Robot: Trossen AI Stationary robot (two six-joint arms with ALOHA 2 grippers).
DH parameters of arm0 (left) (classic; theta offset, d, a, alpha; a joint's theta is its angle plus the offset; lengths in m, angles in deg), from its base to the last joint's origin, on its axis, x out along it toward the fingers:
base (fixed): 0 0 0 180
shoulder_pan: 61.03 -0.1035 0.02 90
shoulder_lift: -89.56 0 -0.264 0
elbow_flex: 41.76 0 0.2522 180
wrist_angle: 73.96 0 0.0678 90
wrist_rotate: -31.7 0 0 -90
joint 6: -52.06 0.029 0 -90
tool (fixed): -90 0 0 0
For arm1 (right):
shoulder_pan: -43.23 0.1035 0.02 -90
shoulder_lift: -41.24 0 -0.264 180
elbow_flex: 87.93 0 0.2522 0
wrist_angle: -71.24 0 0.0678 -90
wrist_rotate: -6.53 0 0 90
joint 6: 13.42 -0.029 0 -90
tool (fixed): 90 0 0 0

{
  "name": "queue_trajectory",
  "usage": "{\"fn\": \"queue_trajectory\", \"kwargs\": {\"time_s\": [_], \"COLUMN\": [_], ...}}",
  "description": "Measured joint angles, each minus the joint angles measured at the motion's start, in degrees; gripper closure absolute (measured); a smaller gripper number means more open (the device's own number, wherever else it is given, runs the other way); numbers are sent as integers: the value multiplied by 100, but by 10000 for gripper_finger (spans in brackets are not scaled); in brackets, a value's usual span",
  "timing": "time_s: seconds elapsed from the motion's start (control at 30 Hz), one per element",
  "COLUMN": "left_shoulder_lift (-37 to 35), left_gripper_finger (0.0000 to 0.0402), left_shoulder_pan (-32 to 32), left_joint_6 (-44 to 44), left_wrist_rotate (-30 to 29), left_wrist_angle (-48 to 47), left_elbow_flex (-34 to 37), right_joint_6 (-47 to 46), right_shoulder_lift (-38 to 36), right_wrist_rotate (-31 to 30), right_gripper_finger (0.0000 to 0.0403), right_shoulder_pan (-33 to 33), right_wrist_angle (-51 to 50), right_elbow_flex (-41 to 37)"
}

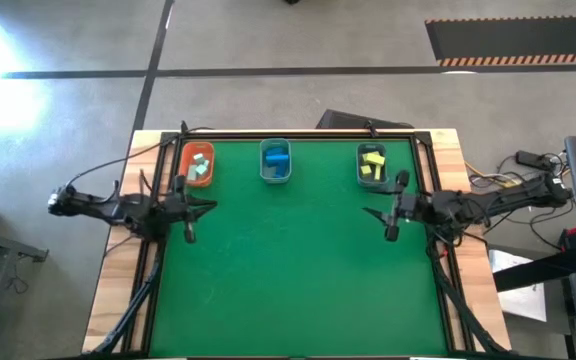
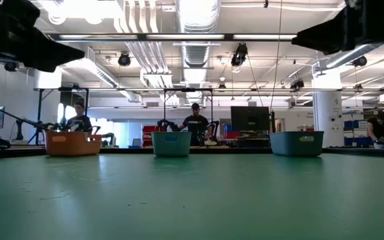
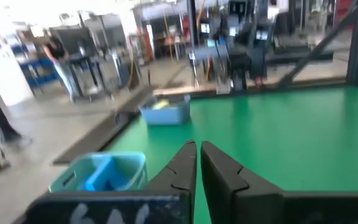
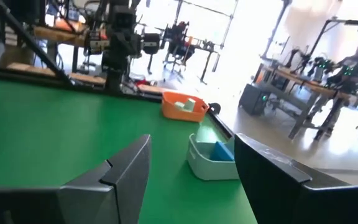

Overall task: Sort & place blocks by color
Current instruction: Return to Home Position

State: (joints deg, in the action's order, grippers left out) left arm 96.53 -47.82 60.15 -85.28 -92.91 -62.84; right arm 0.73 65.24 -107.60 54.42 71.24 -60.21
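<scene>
The blocks lie in three bins along the mat's far edge. Mint green blocks [image 1: 200,166] are in the orange bin [image 1: 185,163], blue blocks [image 1: 277,158] in the clear bin [image 1: 264,166], and yellow blocks [image 1: 372,163] in the grey bin [image 1: 361,166]. My left gripper [image 1: 208,208] hovers above the mat near the orange bin; its fingers [image 3: 199,155] are shut on nothing. My right gripper [image 1: 367,213] hovers near the grey bin; its fingers [image 4: 191,142] are part open and hold nothing. The right wrist view shows a mint block [image 4: 182,104] and a blue block [image 4: 221,149] in their bins.
The green mat [image 1: 288,270] stretches from the bins to the table's near edge, with a black frame [image 1: 298,134] round it. In the low view the bins [image 2: 172,143] stand in a row at the far side. People sit at benches in the room behind.
</scene>
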Motion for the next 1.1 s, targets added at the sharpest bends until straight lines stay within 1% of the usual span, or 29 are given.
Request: {"fn": "queue_trajectory", "kwargs": {"time_s": [0.1,0.13,0.3,0.37,0.47,0.57,0.7,0.77,0.87,1.1], "left_shoulder_lift": [-621,-694,-390,-428,-541,-596,-587,-596,-572,-379], "left_gripper_finger": [397,396,396,396,396,396,395,395,395,395], "left_shoulder_pan": [0,0,-9,-9,-9,-9,-9,-9,-9,-9], "left_joint_6": [192,244,442,421,372,311,140,131,134,149], "left_wrist_rotate": [3,8,-4,4,10,20,33,31,3,-7], "left_wrist_angle": [-73,31,87,-27,130,235,251,259,319,343], "left_elbow_flex": [187,213,270,356,421,451,461,464,477,481], "right_joint_6": [10,12,51,179,329,413,459,223,39,121], "right_shoulder_lift": [-441,-582,-1275,-1527,-1929,-2331,-2373,-2315,-2315,-2261], "right_wrist_rotate": [-10,-14,-183,-332,-506,-597,-581,-556,-410,-446], "right_gripper_finger": [184,184,184,184,184,184,184,186,198,229], "right_shoulder_pan": [-49,-68,-151,-151,-150,-151,-157,-177,-175,-183], "right_wrist_angle": [4,3,-30,-45,-12,-186,-49,-188,-447,-664], "right_elbow_flex": [-191,-250,-525,-649,-819,-1025,-1318,-1325,-1326,-1327]}}
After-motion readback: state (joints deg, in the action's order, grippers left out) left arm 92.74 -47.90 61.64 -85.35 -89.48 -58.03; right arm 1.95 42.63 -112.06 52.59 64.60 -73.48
